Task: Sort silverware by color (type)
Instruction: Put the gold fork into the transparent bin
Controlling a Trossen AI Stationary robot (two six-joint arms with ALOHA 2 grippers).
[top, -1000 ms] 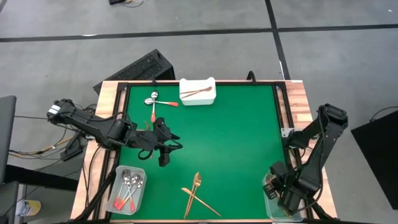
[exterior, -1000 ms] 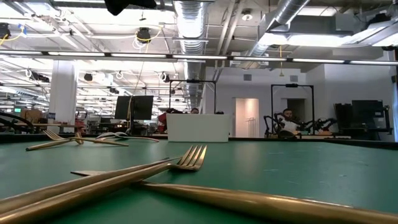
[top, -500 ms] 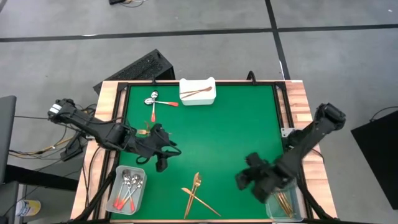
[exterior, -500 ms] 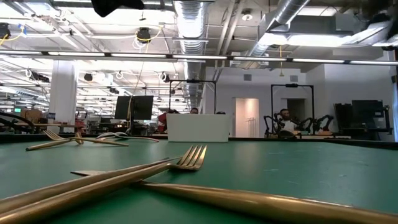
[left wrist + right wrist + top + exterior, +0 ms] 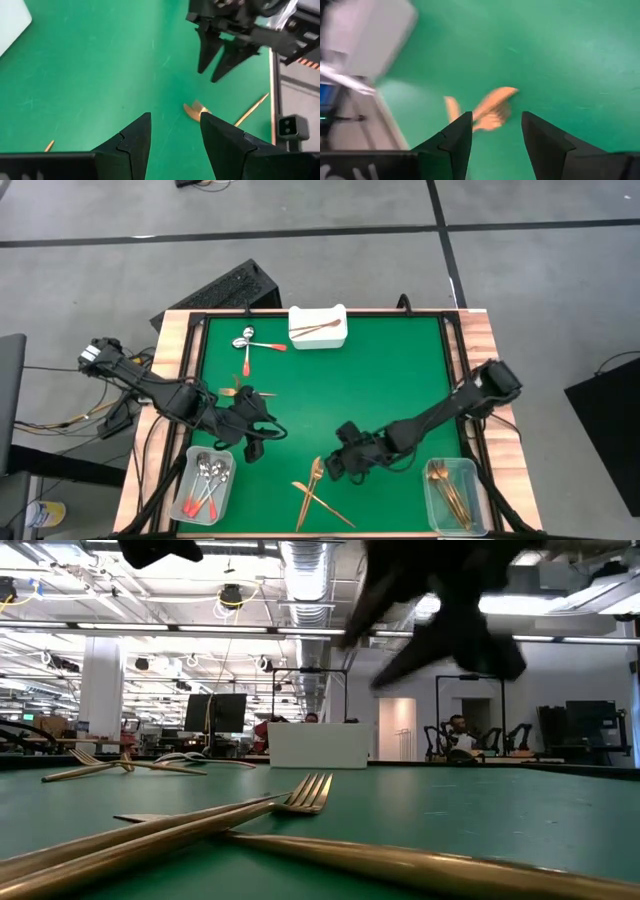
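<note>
At the left front corner of the green felt table point(image 5: 380, 380) sits a clear plastic bin point(image 5: 224, 493) holding red-handled spoons with silver bowls point(image 5: 204, 483). Just behind it, over the table's left side, hangs the left gripper point(image 5: 252, 442); its dark fingers point(image 5: 134, 137) stand apart with nothing between them. A small gold fork point(image 5: 232, 391) lies just behind that arm. Farther back on the left, two red-handled spoons point(image 5: 248, 343) lie crossed on the felt, and next to them at the back edge a white rectangular tray point(image 5: 318, 336) carries a copper-coloured piece point(image 5: 318, 328).

Near the front middle, crossed shiny gold forks and knives point(image 5: 315, 488) lie on the felt. The right gripper point(image 5: 338, 465) is just beside them, above the felt, fingers point(image 5: 457, 132) spread and empty; the gold tips show blurred beyond them in the right wrist view. At the right front corner a second clear plastic bin point(image 5: 436, 504) holds gold cutlery point(image 5: 452, 492)
</note>
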